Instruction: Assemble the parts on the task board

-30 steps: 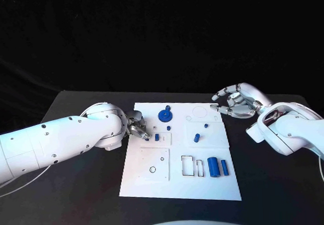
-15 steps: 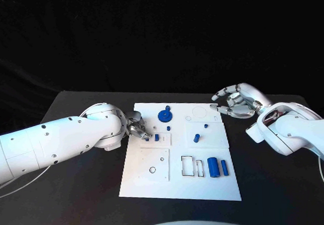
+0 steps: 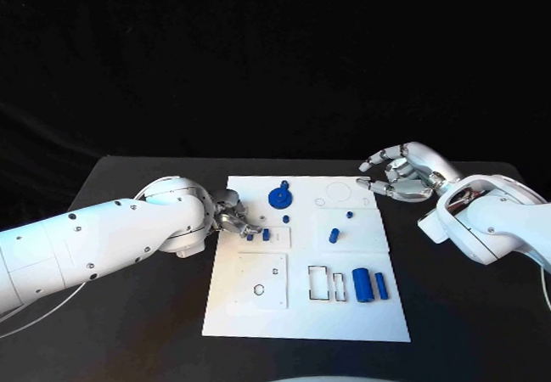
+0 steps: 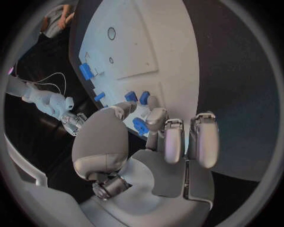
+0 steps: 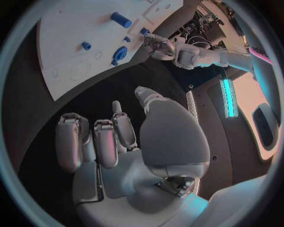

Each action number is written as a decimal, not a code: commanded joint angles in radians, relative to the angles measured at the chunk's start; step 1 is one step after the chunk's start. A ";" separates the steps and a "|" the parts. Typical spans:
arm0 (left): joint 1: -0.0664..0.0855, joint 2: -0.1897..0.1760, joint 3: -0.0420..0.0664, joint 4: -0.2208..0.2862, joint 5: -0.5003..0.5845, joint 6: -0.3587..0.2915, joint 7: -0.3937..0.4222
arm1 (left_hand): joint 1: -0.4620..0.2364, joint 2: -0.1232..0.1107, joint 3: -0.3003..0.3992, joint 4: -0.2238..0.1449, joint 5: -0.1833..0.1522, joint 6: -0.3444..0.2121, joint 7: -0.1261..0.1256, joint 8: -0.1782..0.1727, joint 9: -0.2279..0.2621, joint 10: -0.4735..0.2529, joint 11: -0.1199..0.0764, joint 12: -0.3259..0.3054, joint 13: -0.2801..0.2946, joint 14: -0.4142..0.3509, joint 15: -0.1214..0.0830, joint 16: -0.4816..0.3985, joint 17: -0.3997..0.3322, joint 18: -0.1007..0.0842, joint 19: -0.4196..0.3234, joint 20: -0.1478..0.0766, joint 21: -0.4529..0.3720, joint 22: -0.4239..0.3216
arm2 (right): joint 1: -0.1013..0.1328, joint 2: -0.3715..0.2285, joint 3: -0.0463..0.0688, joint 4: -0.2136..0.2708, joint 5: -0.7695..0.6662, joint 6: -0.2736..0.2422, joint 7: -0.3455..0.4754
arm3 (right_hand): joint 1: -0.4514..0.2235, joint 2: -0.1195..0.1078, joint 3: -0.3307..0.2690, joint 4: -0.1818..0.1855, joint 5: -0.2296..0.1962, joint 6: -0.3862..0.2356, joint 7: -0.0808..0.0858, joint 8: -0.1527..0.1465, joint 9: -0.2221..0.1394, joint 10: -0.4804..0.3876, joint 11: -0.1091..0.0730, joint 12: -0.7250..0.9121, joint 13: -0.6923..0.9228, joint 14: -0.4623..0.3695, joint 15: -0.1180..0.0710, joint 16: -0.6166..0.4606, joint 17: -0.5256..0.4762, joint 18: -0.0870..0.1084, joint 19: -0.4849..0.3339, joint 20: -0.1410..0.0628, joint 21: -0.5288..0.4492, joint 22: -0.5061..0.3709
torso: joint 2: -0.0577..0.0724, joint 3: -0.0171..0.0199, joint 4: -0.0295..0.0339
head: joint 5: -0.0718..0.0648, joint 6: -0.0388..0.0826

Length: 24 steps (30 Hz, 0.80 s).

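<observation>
We see the left hand (image 3: 234,218) fingers beside a small blue part (image 4: 139,125) at the white task board (image 3: 262,302) edge; right hand (image 3: 404,173) curled, holding nothing.

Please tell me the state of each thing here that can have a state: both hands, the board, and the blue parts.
left hand: at the task board's left edge, fingertips touching a small blue part.
right hand: fingers curled, holding nothing, off the board's far right corner.
task board: lying flat on the table.
blue wheel part: on the board, far side.
two blue cylinders: lying side by side, near right.
</observation>
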 commanded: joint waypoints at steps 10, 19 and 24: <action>0.001 -0.017 0.031 0.020 0.072 -0.167 0.022 | -0.031 0.019 -0.077 -0.001 0.000 -0.056 0.023 -0.031 -0.009 -0.104 0.017 -0.130 -0.168 0.092 0.006 -0.017 0.226 0.009 -0.017 -0.001 -0.046 0.021 | -0.001 0.001 0.000 -0.005 -0.005 0.000 0.009 | -0.012 0.003 -0.005 0.009 0.004 -0.004 -0.002 0.007 0.001 -0.004 -0.004 -0.005 0.036 0.065 -0.008 -0.006 0.103 0.021 -0.006 -0.002 -0.010 0.125 | -0.001 0.0014 -0.0001 | -0.008 0.006; 0.005 0.013 0.034 0.016 0.058 -0.267 0.215 | 0.199 0.025 -0.031 -0.044 0.012 -0.282 0.130 -0.102 -0.045 -0.437 0.115 -0.365 -0.383 -0.129 0.092 -0.312 -0.191 0.110 -0.344 0.064 -0.436 -0.529 | -0.002 0.001 0.000 -0.006 -0.003 -0.004 0.014 | -0.012 0.003 -0.006 0.009 0.004 -0.004 -0.002 0.007 0.001 -0.010 -0.005 -0.011 0.030 0.064 -0.008 -0.007 0.100 0.022 -0.009 -0.002 -0.016 0.121 | 0.002 0.0009 -0.0011 | -0.020 0.011; 0.003 0.053 0.018 0.000 -0.034 -0.331 0.405 | 0.435 0.009 0.091 -0.138 0.009 -0.296 0.152 -0.131 -0.100 -0.545 0.141 -0.448 -0.455 -0.231 0.115 -0.413 -0.320 0.136 -0.413 0.097 -0.548 -0.646 | -0.002 0.003 0.000 -0.005 -0.001 -0.005 0.018 | -0.009 0.005 -0.005 0.009 0.006 -0.004 -0.002 0.008 0.001 -0.012 -0.005 -0.013 0.028 0.063 -0.008 -0.008 0.100 0.022 -0.009 -0.002 -0.017 0.120 | 0.001 0.0007 -0.0014 | -0.023 0.012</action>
